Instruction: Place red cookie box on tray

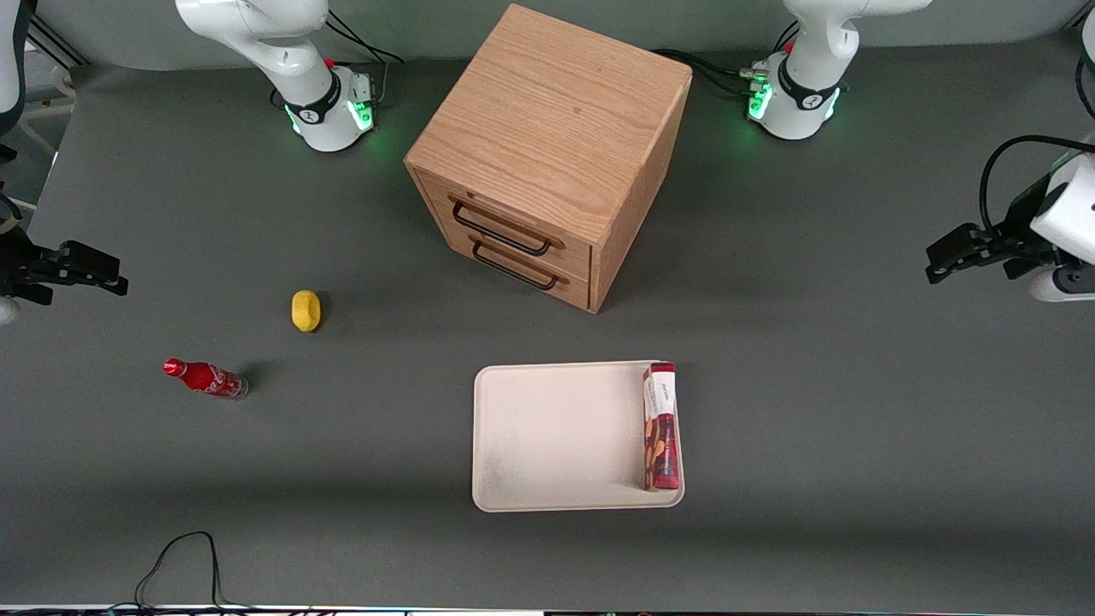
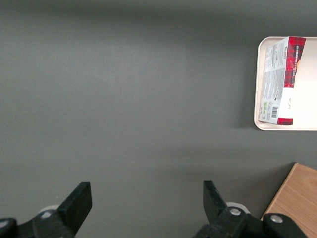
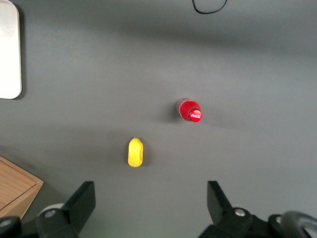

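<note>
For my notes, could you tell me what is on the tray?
Only the red cookie box stands on edge in the tray, along its rim toward the working arm. The gripper hangs open, well away.

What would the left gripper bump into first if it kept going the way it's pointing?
Probably just the bare gray table. The left gripper, open and empty, points down at it, off toward the working arm's end, away from the tray and red cookie box.

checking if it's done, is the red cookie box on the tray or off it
On it: the red cookie box stands on edge inside the tray; the open gripper is away.
</note>
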Controlling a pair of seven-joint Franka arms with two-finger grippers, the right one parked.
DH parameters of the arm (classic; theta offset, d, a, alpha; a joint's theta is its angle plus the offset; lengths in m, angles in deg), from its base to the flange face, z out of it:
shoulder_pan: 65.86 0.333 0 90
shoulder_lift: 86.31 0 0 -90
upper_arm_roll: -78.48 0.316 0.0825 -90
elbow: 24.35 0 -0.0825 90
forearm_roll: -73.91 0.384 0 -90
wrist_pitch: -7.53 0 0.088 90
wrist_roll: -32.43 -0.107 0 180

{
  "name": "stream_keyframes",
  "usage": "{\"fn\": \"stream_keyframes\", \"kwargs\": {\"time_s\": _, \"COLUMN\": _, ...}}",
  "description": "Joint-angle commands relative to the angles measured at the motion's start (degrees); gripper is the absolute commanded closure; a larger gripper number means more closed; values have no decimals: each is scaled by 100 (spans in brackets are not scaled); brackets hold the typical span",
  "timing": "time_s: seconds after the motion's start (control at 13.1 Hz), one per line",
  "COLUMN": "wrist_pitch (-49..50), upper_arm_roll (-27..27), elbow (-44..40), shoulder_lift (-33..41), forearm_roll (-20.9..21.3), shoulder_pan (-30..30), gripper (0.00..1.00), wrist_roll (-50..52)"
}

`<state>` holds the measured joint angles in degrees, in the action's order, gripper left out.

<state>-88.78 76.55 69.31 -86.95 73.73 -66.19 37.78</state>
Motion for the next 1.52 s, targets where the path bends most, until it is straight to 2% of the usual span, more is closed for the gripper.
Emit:
{"fn": "stream_keyframes", "kwargs": {"time_s": 0.0, "wrist_pitch": 663, "upper_arm_roll": 97, "elbow": -513, "shoulder_lift": -137, "forearm_roll": -87, "shoulder_pan": -117, "gripper": 0, "wrist_roll": 71}}
{"fn": "stream_keyframes", "kwargs": {"time_s": 1.07, "wrist_pitch": 798, "upper_arm_roll": 53, "elbow": -594, "shoulder_lift": -235, "forearm_roll": -157, "shoulder_pan": -73, "gripper": 0, "wrist_roll": -193}}
{"fn": "stream_keyframes", "kwargs": {"time_s": 1.45, "wrist_pitch": 851, "upper_arm_roll": 62, "elbow": -551, "shoulder_lift": -235, "forearm_roll": -34, "shoulder_pan": -73, "gripper": 0, "wrist_roll": -421}}
